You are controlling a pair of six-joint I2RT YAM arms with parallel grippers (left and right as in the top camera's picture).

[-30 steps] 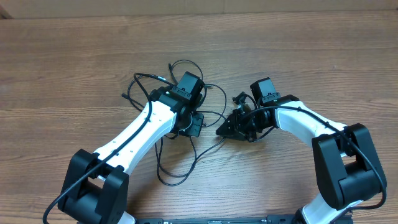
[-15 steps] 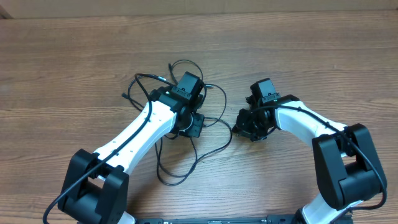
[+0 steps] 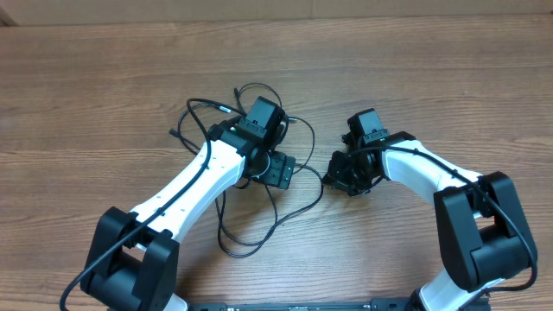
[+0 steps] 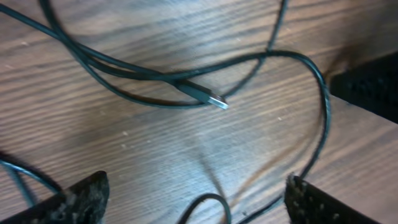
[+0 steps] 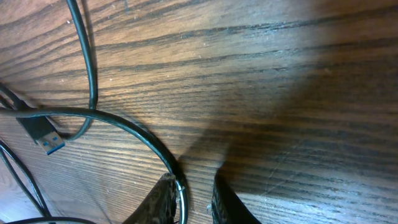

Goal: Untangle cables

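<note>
Black cables [image 4: 205, 96] lie tangled centre-left of the overhead view on the wood worktop [image 3: 432, 78]. Left claw [image 4: 199, 196] is spread wide and empty. Right claw [image 5: 196, 199] is slightly open around one strand, likely to drag it clear.

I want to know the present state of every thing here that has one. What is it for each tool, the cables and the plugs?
left tool: open, gripping nothing.
right tool: slightly open around a cable.
cables: tangled, strands crossing, lying on the table.
silver plug: unplugged, lying on the table.
blue plug: unplugged, lying on the table.
</note>
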